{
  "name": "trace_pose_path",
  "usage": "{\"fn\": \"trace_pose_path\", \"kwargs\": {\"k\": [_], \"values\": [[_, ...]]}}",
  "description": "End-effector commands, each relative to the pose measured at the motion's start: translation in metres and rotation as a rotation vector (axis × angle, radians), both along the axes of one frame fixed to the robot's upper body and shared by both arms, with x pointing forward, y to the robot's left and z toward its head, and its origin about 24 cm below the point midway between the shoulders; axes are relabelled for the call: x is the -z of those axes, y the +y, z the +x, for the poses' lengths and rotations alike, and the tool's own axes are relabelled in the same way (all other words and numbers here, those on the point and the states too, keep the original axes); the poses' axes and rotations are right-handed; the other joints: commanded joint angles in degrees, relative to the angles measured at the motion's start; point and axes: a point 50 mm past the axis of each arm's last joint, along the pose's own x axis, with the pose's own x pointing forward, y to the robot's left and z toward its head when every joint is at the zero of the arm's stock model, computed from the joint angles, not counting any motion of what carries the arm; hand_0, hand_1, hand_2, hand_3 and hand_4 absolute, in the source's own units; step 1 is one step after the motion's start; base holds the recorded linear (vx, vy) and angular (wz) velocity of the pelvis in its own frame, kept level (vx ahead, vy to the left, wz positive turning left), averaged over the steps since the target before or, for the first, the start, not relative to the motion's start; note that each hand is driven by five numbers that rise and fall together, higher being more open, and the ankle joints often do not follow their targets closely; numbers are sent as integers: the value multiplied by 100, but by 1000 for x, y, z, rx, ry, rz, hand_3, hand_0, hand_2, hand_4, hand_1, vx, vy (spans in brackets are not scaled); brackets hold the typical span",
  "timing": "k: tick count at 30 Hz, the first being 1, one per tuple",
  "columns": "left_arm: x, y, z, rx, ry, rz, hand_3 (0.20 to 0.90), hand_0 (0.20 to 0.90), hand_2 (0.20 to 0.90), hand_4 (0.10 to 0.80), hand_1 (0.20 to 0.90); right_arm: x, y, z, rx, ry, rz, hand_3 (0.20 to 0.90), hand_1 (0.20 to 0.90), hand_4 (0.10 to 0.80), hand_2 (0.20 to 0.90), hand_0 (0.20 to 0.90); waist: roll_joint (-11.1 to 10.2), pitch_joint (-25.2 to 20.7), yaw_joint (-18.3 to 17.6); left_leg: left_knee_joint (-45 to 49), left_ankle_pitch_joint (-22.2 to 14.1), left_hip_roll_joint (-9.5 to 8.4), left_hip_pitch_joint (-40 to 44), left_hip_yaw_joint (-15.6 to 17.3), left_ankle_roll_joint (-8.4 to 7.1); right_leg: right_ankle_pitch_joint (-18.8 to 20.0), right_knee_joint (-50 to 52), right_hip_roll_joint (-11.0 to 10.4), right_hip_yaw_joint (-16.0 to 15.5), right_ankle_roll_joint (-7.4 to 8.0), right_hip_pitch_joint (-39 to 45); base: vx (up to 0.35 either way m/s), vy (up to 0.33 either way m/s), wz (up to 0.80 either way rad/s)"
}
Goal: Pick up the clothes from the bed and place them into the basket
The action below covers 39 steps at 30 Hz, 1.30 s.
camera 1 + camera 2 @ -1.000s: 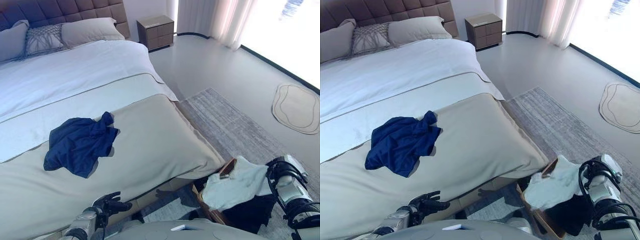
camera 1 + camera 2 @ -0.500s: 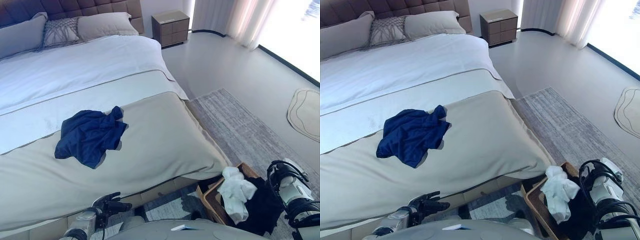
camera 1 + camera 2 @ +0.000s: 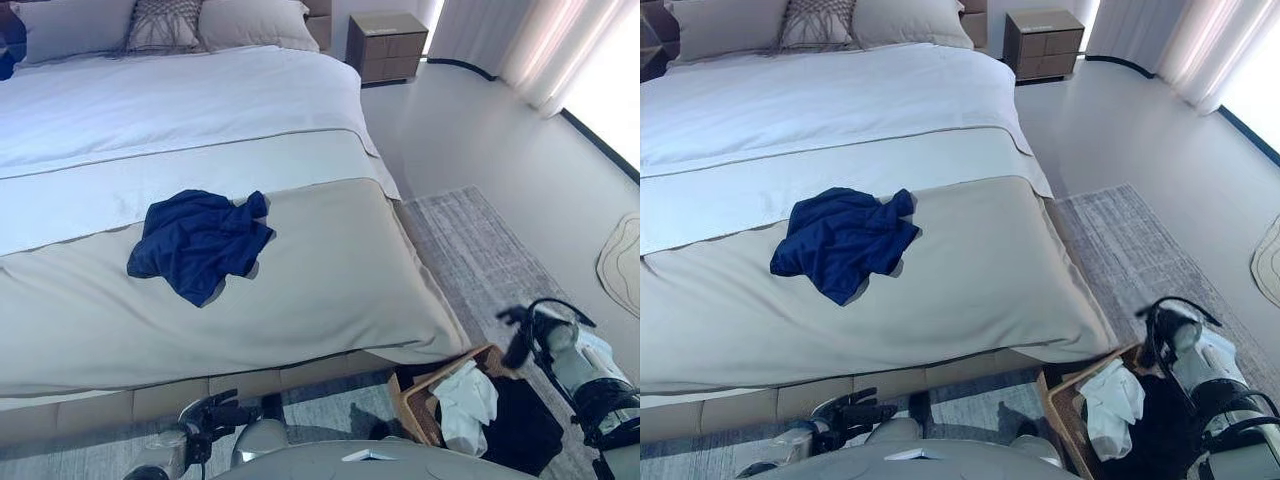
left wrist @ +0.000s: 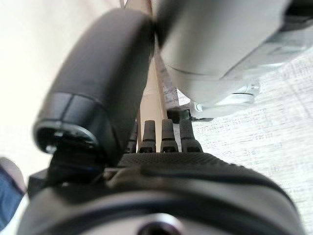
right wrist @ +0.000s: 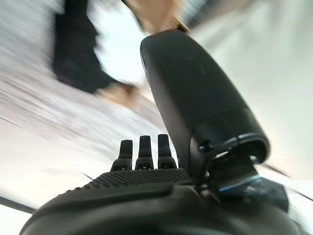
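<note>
One white garment (image 3: 462, 402) lies in the basket (image 3: 420, 410) at lower right; the blue garment (image 3: 200, 242) remains mid-frame on the bed (image 3: 330, 290). Both the left hand (image 3: 212, 418) and the right hand (image 3: 520, 335) hold nothing, fingers straight.

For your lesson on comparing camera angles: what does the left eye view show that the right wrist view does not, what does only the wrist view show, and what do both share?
Only the left eye view shows the crumpled navy blue garment on the beige bedspread, the pillows and the wooden nightstand. Only the right wrist view shows the dark right hand close up, fingers straight and empty. Both show the brown wicker basket with white cloth in it, blurred in the wrist view.
</note>
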Motion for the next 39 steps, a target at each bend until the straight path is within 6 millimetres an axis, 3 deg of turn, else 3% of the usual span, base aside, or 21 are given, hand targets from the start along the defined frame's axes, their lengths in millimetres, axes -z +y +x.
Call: {"fn": "trace_pose_path", "kwargs": {"k": [1,7,10,12,15,16,17,19,25,32,37,39], "values": [[-10,7,26,21,-88,36,900,900,900,800,900,-110,37,74,-209,-484,-75,900,900,800,900,900,-177,212,428,282,-855,-449,105,-65,282,-494,934,260,-61,-468,-503,-53,226,17],[-20,-9,57,148,-195,60,900,900,900,800,900,-162,80,119,-314,-632,-215,900,900,800,900,900,-56,944,1057,1236,-974,-727,-790,-533,452,-614,1609,-36,-363,-572,-1040,-45,177,37],[-23,-12,63,193,-217,63,900,900,900,800,900,-178,95,135,-307,-673,-264,900,900,800,900,900,12,1192,1403,1431,-1109,-838,-965,-729,507,-765,1891,-137,-443,-519,-1108,159,91,47],[-26,-13,67,226,-239,70,900,900,900,800,900,-202,113,148,-295,-739,-290,900,900,800,900,900,110,1401,1716,1510,-1080,-941,-1208,-856,573,-728,2049,-302,-625,-508,-1186,104,135,53],[-28,-14,69,231,-259,64,900,900,900,800,900,-219,126,154,-292,-809,-319,900,900,800,900,900,204,1537,1904,1520,-1028,-1002,-1384,-932,603,-702,2171,-436,-739,-484,-1286,75,157,43],[-30,-16,70,219,-288,50,900,900,900,800,900,-238,137,157,-287,-887,-342,900,900,800,900,900,262,1649,2039,1555,-984,-1033,-1570,-942,619,-677,2245,-535,-851,-461,-1382,18,123,27],[-30,-16,70,215,-291,48,900,900,900,800,900,-240,138,157,-284,-891,-343,900,900,800,900,900,265,1654,2046,1564,-981,-1037,-1590,-941,620,-676,2259,-546,-859,-459,-1396,13,164,35],[-32,-19,71,178,-334,21,900,900,900,800,900,-265,151,158,-258,-1030,-386,900,900,800,900,900,317,1817,2260,1663,-961,-1079,-1872,-972,631,-640,2417,-691,-1031,-407,-1568,27,160,28],[-34,-20,67,120,-390,-35,900,900,900,800,900,-308,157,152,-116,-1283,-382,900,900,800,900,900,410,2025,2581,1808,-938,-1133,-2298,-1022,655,-573,2932,-1015,-1371,-306,-1864,27,142,14],[-32,-18,55,104,-397,-87,900,900,900,800,900,-311,129,154,12,-1152,-385,900,900,800,900,900,484,2027,2749,1977,-870,-1182,-2804,-1118,666,-706,3305,-1126,-1460,-318,-2293,12,73,5],[-31,-8,46,100,-382,-84,900,900,900,800,900,-295,118,159,38,-899,-382,900,900,800,900,900,477,2027,2844,2137,-884,-1147,-3071,-1112,669,-679,3532,-1208,-1552,-266,-2598,27,3,11],[-33,-2,44,103,-389,-75,900,900,900,800,900,-281,119,163,-11,-685,-346,900,900,800,900,900,450,2027,2900,2166,-875,-1131,-3162,-1112,666,-683,3515,-1202,-1571,-258,-2647,21,-62,0]]}}
